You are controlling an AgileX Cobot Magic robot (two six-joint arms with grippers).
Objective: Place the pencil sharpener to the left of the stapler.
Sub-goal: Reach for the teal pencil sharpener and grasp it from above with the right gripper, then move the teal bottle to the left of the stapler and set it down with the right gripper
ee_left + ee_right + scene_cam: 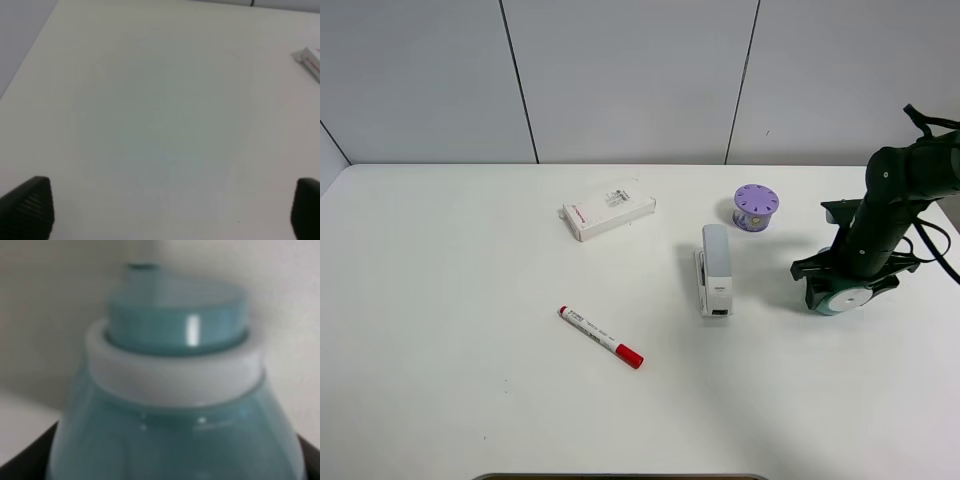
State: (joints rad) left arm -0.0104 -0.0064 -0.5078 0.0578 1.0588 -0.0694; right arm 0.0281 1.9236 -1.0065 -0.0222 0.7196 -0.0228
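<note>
The teal-mint pencil sharpener (841, 299) lies on the table at the right, its white round end face toward the front. My right gripper (850, 278) is lowered over it. In the right wrist view the pencil sharpener (175, 405) fills the frame, and a dark finger (20, 460) shows at each lower corner, spread wide on either side of the body. The grey and white stapler (715, 268) lies lengthwise left of the sharpener, apart from it. My left gripper (170, 212) is open over bare table and is out of the high view.
A small purple holed cylinder (756, 207) stands behind the stapler. A white box with red print (608, 210) lies at the back centre, and its corner (309, 59) shows in the left wrist view. A red-capped marker (601, 337) lies front left of the stapler.
</note>
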